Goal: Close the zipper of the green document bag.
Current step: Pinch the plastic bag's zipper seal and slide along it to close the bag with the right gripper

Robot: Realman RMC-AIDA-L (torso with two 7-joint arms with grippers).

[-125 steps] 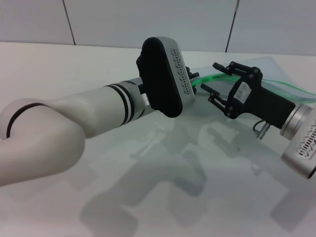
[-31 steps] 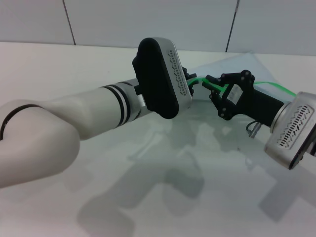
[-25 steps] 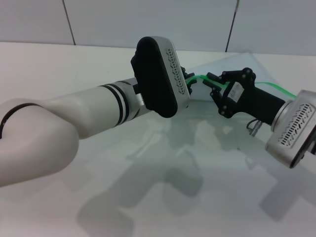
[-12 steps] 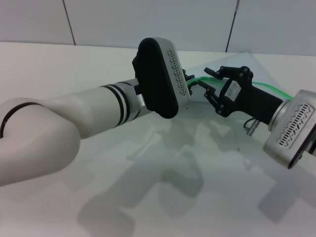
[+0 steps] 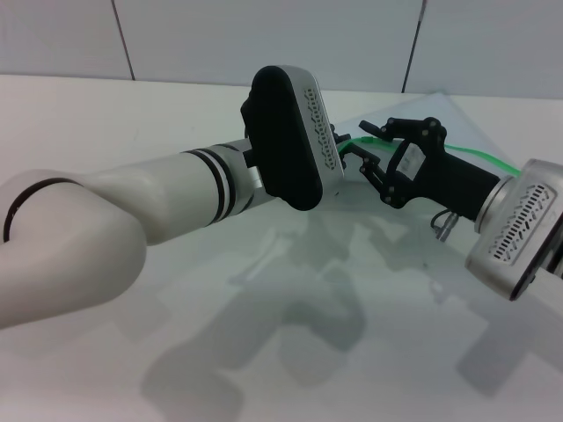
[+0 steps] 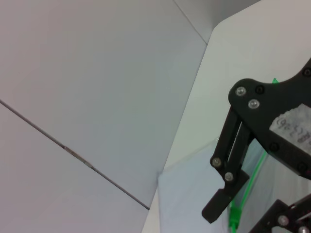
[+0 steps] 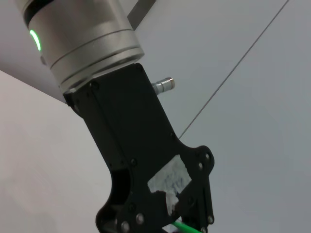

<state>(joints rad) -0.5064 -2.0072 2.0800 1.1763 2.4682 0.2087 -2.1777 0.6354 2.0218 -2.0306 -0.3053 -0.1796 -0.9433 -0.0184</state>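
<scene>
The zipper (image 5: pixel 457 150) ran as a thin bright green strip along the near side of the green document bag (image 5: pixel 457 123), which was held up by its zipper end over the white table (image 5: pixel 106 114) behind both tools. The end of the strip near the two tools curved up off the bag. In the left wrist view a small green piece of the zipper (image 6: pixel 235 213) showed just beside the tip of one black finger (image 6: pixel 228 184) of the right tool, and I could not tell whether they touched. The right tool (image 5: pixel 368 149) was at that lifted end of the zipper, with its fingers spread apart and holding nothing. The green strip passed between its two fingers. The left tool (image 7: pixel 187 216) was just beside the right tool, at the same end of the strip. In the head view the left wrist body hid its fingers, and in the right wrist view its fingertips were cut off at the picture's edge, so I could not tell how wide it stood.
</scene>
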